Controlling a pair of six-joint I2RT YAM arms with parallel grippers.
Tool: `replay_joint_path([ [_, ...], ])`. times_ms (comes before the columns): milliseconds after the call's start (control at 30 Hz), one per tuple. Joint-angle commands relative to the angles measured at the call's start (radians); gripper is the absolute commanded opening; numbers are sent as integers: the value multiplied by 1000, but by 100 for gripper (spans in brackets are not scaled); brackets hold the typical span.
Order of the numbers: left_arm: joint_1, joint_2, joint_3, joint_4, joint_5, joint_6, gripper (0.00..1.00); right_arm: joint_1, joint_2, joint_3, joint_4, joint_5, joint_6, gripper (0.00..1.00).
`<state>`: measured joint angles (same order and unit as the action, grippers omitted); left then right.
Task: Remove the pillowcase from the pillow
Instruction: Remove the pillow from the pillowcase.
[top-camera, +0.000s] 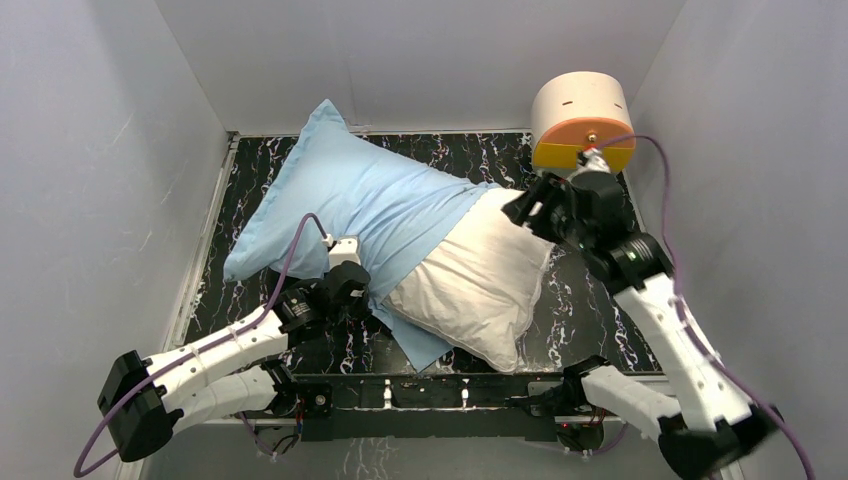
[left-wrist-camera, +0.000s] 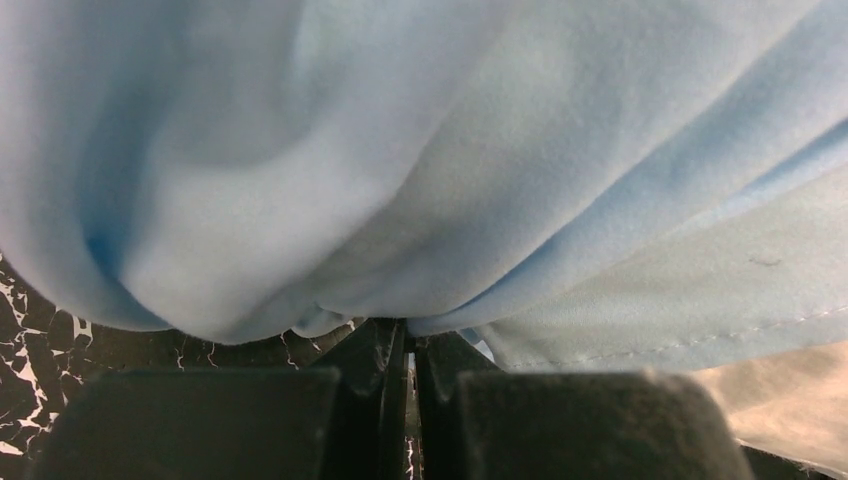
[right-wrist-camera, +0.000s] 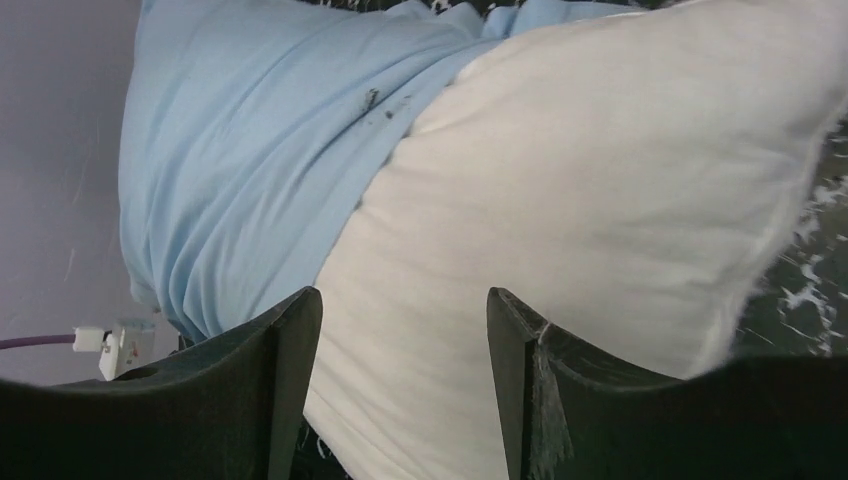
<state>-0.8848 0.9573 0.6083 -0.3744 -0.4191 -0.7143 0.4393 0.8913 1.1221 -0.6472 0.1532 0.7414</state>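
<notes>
Pillow (top-camera: 480, 280) lies diagonally on table (top-camera: 450, 150), its near half out of the case (top-camera: 350, 195). My left jaws are clamped on the case's near edge, probably as an anchor. My right jaws are apart at the bare pillow, ready to grip.

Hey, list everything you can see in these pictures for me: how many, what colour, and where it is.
pillowcase: one, light blue, covering the pillow's far-left part
pillow: one, white, lying across the table, its near-right half bare
drum: one, cream with an orange face, far right corner
table: one, black with white veining, under the pillow
walls: three, pale grey, at the table's left, far and right sides
cables: two, purple, one along each arm
left gripper: one, black, shut on the pillowcase's near edge
right gripper: one, black, open, at the pillow's bare end
</notes>
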Motion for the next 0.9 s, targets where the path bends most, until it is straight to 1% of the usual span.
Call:
replay_joint_path([
  [0,7,-26,-22,-38,8,0,0,1,250,89,162,-328,-69,69],
  [33,7,-35,-22,-40,9,-1,0,1,305,90,163,-351,-62,68],
  [100,7,-59,-16,-45,19,10,0,5,380,60,140,-332,-31,64],
  [133,7,-71,-7,-50,29,22,4,9,397,13,147,-305,-12,62],
  [200,7,-94,21,-63,42,45,25,13,380,-163,195,-277,39,59],
  [300,7,-116,102,-86,56,80,49,14,288,-449,317,-284,124,56],
  [367,7,-119,185,-68,80,138,65,15,244,-610,432,-325,153,55],
  [400,7,-110,223,-41,105,189,72,14,234,-673,483,-354,167,55],
  [467,7,-55,338,-12,149,309,81,14,235,-742,526,-395,177,55],
  [533,7,54,472,-11,189,415,87,14,248,-768,531,-412,168,55],
  [600,7,164,585,-4,216,493,97,14,261,-786,537,-404,166,54],
  [667,7,288,694,-1,233,553,98,15,264,-794,530,-381,168,53],
  [767,14,513,908,-70,251,622,98,14,236,-806,531,-366,183,53],
  [867,62,715,1059,-66,346,662,98,13,180,-829,532,-343,206,53],
])
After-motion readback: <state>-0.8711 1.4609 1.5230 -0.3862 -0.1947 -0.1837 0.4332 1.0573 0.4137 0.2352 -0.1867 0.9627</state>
